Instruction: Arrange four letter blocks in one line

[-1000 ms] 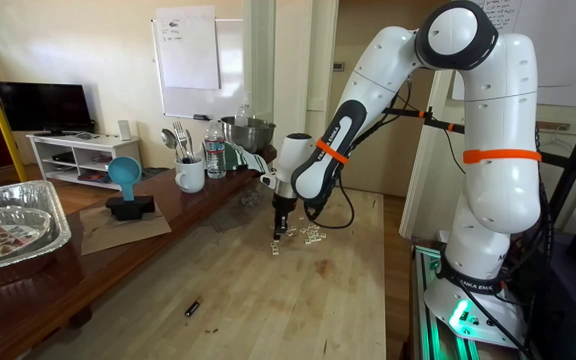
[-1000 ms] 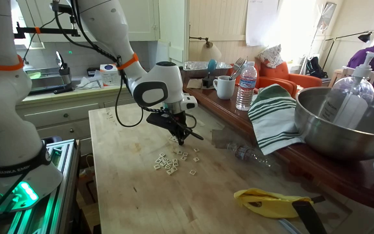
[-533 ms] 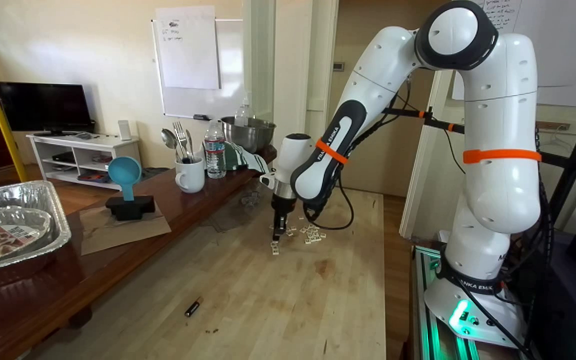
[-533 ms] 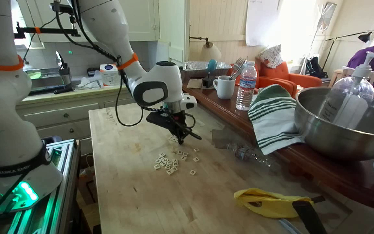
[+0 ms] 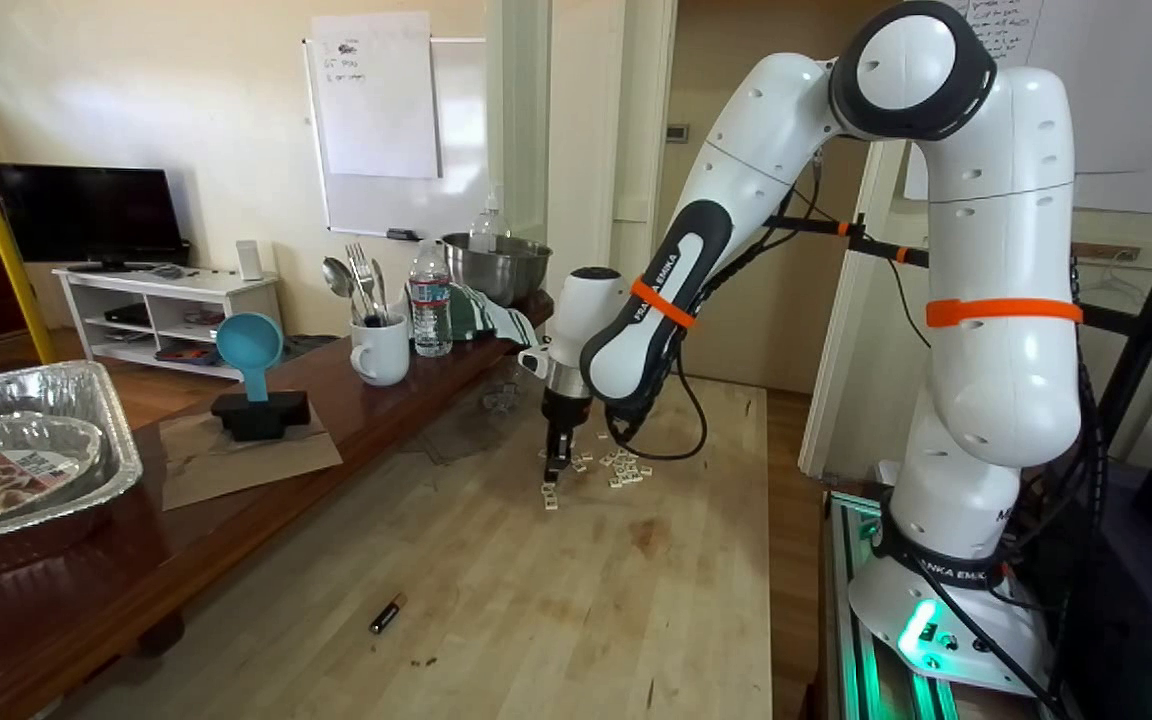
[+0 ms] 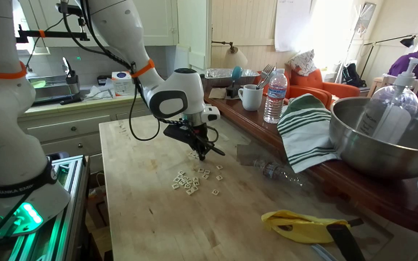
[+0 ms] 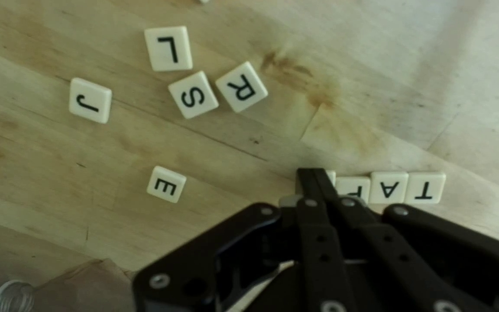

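In the wrist view, small cream letter blocks stand in a short row: a T block (image 7: 425, 188), an A block (image 7: 389, 188), a block with its letter partly hidden (image 7: 353, 185), and a sliver of another block (image 7: 331, 177) behind my fingertips. The partly hidden letter block sits slightly out of line with the A. My gripper (image 7: 312, 171) is shut, its fingertips together and empty, at the row's left end; whether it touches a block I cannot tell. The gripper also shows low over the table in both exterior views (image 5: 553, 480) (image 6: 202, 158). The row shows in an exterior view (image 5: 550, 500).
Loose blocks E (image 7: 166, 184), J (image 7: 90, 100), S (image 7: 193, 95), R (image 7: 241, 87) and L (image 7: 169, 48) lie nearby. A pile of blocks (image 6: 185, 180) lies on the table. A clear bottle (image 6: 276, 171), a yellow object (image 6: 303, 226) and a battery (image 5: 387, 613) lie farther off.
My gripper has shifted very slightly, a few pixels left in both exterior views. The blocks show no visible movement.
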